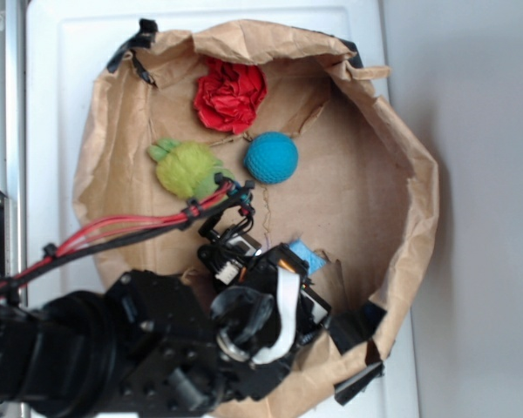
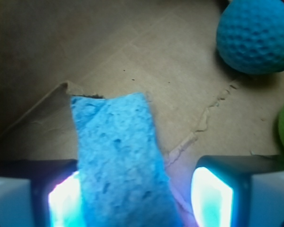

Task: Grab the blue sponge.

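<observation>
Since the sponge (image 2: 120, 161) lies on the paper bag floor between the two fingers of the open pincer (image 2: 139, 194) (closer to the left one), its long axis runs straight ahead

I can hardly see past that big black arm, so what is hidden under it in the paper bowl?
Under the gripper lies the blue sponge, flat on brown paper between the open fingers. From outside, only a sponge corner shows; the rest is covered.
</observation>
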Available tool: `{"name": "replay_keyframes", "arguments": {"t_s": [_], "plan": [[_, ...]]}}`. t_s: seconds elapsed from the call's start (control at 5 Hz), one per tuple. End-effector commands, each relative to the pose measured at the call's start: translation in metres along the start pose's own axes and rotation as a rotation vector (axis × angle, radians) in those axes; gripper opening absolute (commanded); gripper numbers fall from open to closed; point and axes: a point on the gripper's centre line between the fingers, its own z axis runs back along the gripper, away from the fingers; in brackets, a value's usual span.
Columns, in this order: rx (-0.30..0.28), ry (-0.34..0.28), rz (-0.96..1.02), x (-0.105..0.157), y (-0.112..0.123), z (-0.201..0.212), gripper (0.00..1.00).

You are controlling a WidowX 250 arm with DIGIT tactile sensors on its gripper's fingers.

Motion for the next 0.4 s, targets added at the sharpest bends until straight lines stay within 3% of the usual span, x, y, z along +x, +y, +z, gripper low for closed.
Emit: {"name": "replay_keyframes", "arguments": {"t_s": [0.0,0.2], "plan": [[-0.046,-0.005,0.022,0.011,0.0,0.012,0.0],[-0.07,0.071,0.015,0.028,0.006,0.037,0.0]]}}
